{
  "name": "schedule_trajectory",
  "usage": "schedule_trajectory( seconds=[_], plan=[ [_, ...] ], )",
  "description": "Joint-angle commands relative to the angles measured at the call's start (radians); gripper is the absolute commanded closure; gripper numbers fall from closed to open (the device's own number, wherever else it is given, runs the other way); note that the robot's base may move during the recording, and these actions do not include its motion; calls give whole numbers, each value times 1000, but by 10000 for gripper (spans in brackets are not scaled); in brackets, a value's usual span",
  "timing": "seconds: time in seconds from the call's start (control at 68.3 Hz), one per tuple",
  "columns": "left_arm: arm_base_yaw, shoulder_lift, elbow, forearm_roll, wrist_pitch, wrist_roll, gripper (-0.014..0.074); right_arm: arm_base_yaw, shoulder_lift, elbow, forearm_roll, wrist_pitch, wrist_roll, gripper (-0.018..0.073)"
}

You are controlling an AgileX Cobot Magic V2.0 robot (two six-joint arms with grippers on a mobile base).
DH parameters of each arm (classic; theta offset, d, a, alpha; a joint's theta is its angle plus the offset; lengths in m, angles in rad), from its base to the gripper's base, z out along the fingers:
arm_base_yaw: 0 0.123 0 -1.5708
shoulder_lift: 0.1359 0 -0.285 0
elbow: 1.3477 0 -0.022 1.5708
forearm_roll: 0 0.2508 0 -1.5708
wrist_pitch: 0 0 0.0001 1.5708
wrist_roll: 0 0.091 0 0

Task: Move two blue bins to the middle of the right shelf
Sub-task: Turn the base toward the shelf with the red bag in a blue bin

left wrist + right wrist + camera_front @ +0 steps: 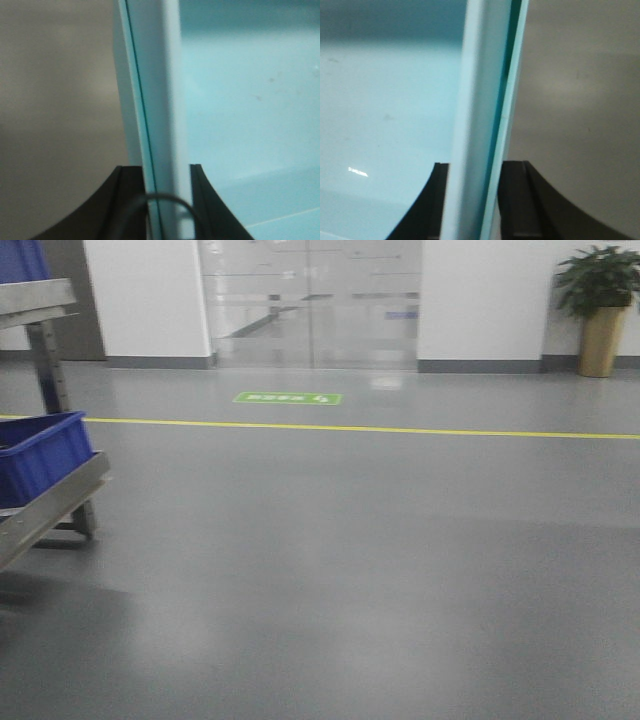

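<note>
Left gripper: the left gripper (167, 172) is clamping the upright wall of a pale blue bin (155, 90), one black finger (127, 200) pressing on the outside and the other on the inside

Right gripper: the right gripper (475, 167) is likewise gripping a pale blue bin wall (485, 90), its fingers (517, 200) squeezing it from both sides

Bin held: its inside is lying to the right of the wall in the left wrist view and to the left of it in the right wrist view; whether both walls belong to one bin, I cannot tell

Cable: a dark cable (172, 201) is curving across the wall just between the left fingers

Other bins: a blue bin (40, 455) is sitting on the lower tilted tray of a metal rack (55, 502) at the left edge of the front view; a second blue bin (20, 258) is resting on the level above

Floor: a grey floor (350, 570) is stretching ahead, a yellow line (400, 429) crossing it near a green floor sign (288, 398)

Background: glass doors (310, 300) are standing in the far wall, a potted plant (600, 305) sitting at the right
</note>
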Motion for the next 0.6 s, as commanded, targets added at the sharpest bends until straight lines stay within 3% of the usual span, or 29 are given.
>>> schedule_trajectory(
  seconds=[0.0, 0.586],
  plan=[
    [-7, -22, -24, -69, -87, 11, 707, -1, -4, -11, -4, -82, 22, 713],
    [-7, -22, -24, -69, -87, 11, 707, -1, -4, -11, -4, -82, 22, 713]
  ],
)
